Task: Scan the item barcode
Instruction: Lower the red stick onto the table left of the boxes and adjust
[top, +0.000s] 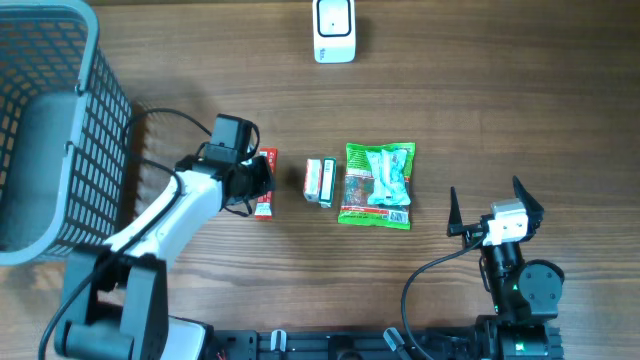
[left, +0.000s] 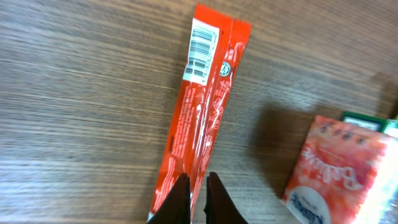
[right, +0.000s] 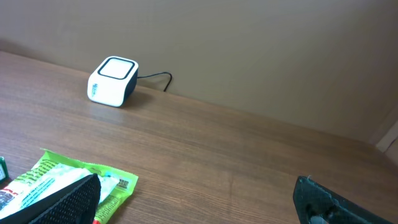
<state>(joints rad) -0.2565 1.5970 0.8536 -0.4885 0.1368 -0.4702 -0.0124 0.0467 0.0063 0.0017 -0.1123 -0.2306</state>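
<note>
Left gripper (left: 198, 179) pressed tight, above near end of red stick packet (left: 202, 118). Packet lay flat, well apart from scanner (top: 334, 30), long axis running away from gripper, barcode end farthest, face up.

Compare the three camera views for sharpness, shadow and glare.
Overhead: even light, no glare, the basket throws a soft shadow. Left wrist: the red packet shows a sharp barcode, the tissue pack looks soft, with a dark shadow on its left. Right wrist: the scanner is clear, the green packet at the bottom edge blurs.

Left tool (left: 197, 182) closed, right tool (top: 486, 203) agape
</note>
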